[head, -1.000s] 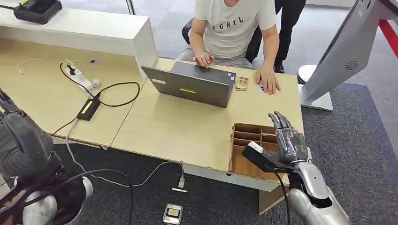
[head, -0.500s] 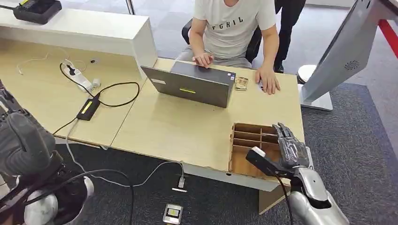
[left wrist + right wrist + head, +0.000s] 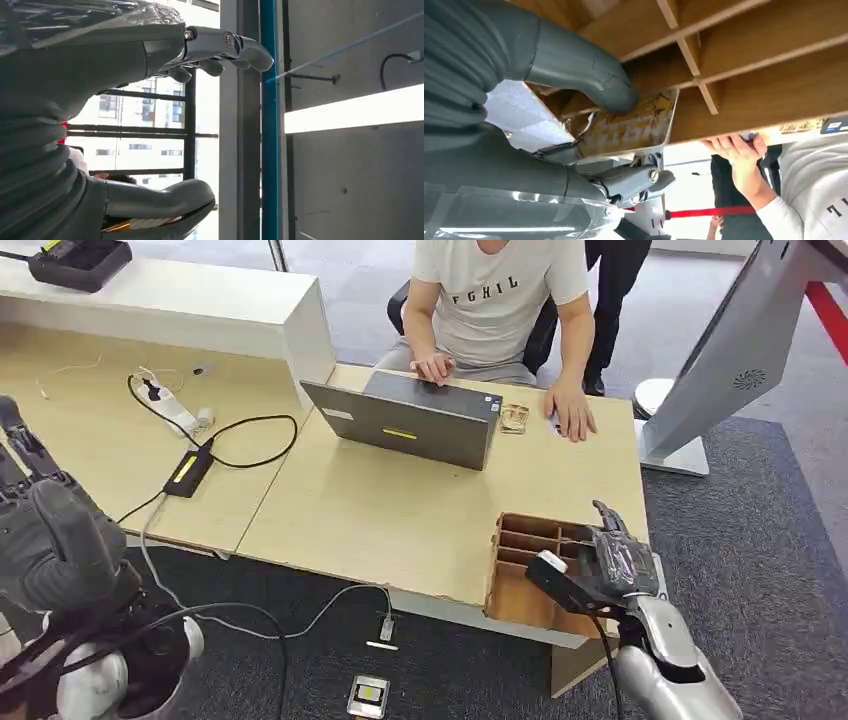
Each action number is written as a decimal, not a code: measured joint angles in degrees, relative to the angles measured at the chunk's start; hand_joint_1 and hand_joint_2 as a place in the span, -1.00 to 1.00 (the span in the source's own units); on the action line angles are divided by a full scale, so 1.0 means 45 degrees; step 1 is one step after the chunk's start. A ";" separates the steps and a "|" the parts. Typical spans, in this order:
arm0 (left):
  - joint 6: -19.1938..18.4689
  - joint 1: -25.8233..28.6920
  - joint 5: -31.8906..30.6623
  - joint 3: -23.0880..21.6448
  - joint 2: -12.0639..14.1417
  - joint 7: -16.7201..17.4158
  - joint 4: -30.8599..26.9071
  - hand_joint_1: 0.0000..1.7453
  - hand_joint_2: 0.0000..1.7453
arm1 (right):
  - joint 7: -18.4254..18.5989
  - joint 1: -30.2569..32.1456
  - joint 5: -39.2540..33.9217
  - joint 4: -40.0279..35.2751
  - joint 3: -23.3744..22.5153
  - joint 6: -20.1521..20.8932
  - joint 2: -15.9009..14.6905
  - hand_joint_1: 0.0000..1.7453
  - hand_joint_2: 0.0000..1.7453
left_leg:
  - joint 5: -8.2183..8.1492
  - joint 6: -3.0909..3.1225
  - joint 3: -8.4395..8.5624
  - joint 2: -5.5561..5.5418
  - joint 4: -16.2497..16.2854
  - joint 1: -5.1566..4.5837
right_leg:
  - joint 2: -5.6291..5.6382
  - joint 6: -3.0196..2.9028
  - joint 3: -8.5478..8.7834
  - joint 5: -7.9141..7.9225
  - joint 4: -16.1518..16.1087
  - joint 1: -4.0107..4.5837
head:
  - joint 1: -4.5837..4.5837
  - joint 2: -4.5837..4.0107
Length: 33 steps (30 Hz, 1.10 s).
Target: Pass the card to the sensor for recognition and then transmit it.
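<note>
Fingers and thumb of our right hand [image 3: 574,130] pinch a card [image 3: 631,127]; the thick thumb [image 3: 574,67] presses on one face and the darker fingers [image 3: 624,180] sit under the other. We hold the card right at the wooden box [image 3: 530,560], which has thin dividers and sits at the near right corner of the table [image 3: 380,510]. From our head we see the right hand [image 3: 612,562] resting over the box's right side. Which slot the card is at, we cannot tell.

Our left hand [image 3: 50,540] is raised at the left, apart from the table. In its wrist view the fingers [image 3: 225,47] curl loosely above the thumb [image 3: 160,197]. It holds nothing.

A person [image 3: 500,290] sits across the table with hands by a grey laptop [image 3: 410,420]. A black cable [image 3: 230,445] lies on the left desk [image 3: 80,440]
</note>
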 joint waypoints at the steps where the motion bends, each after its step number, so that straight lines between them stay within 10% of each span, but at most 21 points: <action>1: -0.0034 0.0000 0.0000 0.0000 -0.0015 0.0000 0.0019 -1.00 1.00 | -0.0005 -0.0007 -0.0010 -0.0005 -0.0005 0.0000 0.0015 0.74 1.00 | 0.0000 0.0000 0.0000 0.0000 0.0000 0.0000 | 0.0000 0.0000 0.0000 0.0000 0.0000 0.0000 | -0.0005 0.0000; 33: -0.0054 -0.0057 -0.0184 0.0010 -0.0282 0.0000 0.0151 -1.00 1.00 | -0.0330 -0.0747 0.0704 0.0199 -0.0024 -0.1243 0.0510 1.00 1.00 | 0.0000 0.0000 -0.0008 0.0000 0.0000 0.0000 | 0.0001 0.0000 -0.0002 0.0001 0.0000 -0.0001 | -0.0005 0.0000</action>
